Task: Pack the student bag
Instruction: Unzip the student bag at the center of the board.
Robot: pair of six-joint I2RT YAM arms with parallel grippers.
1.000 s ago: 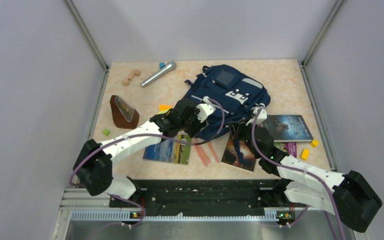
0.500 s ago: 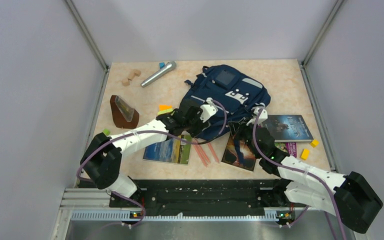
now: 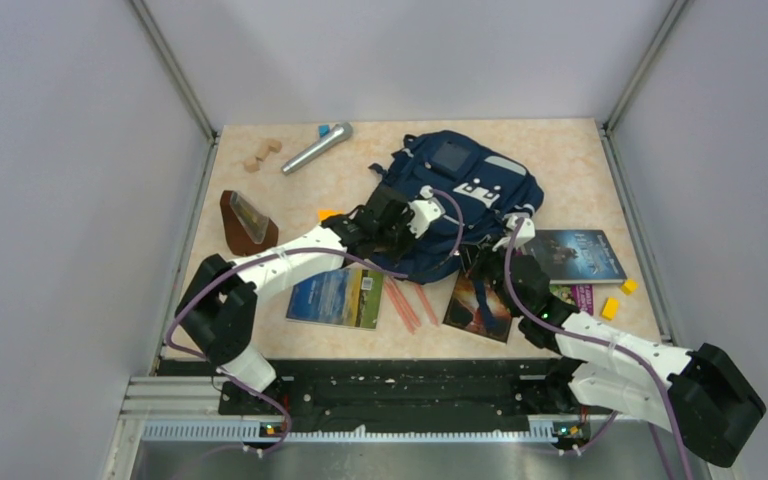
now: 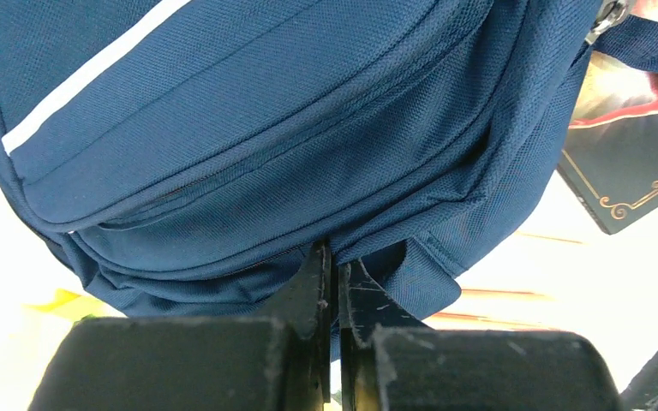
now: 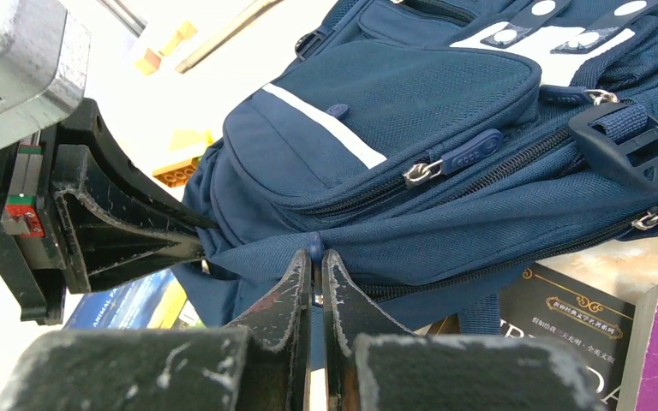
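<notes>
The student bag [image 3: 465,185], navy with light stripes and a white patch, lies at the back middle of the table. It fills the left wrist view [image 4: 266,128] and the right wrist view [image 5: 411,111]. My left gripper [image 3: 406,250] [image 4: 336,253] is shut, pinching a fold of fabric at the bag's near lower edge. Just to its right, my right gripper [image 3: 482,262] [image 5: 317,257] is shut on a small blue zipper pull on the bag's side zipper. The left gripper's fingers [image 5: 128,231] show at the left of the right wrist view, tips against the bag.
A landscape book [image 3: 338,297], red sticks [image 3: 405,300] and a dark red book [image 3: 480,305] lie in front of the bag. A dark book [image 3: 578,255], purple book [image 3: 575,297] and yellow blocks [image 3: 610,308] sit right. Microphone [image 3: 317,147], wooden blocks [image 3: 262,153], brown wedge [image 3: 248,225] lie left.
My left gripper has moved right and further onto the bag's lower edge, then closed from open onto the fabric. The bag shifted slightly. The right arm has stayed put.
</notes>
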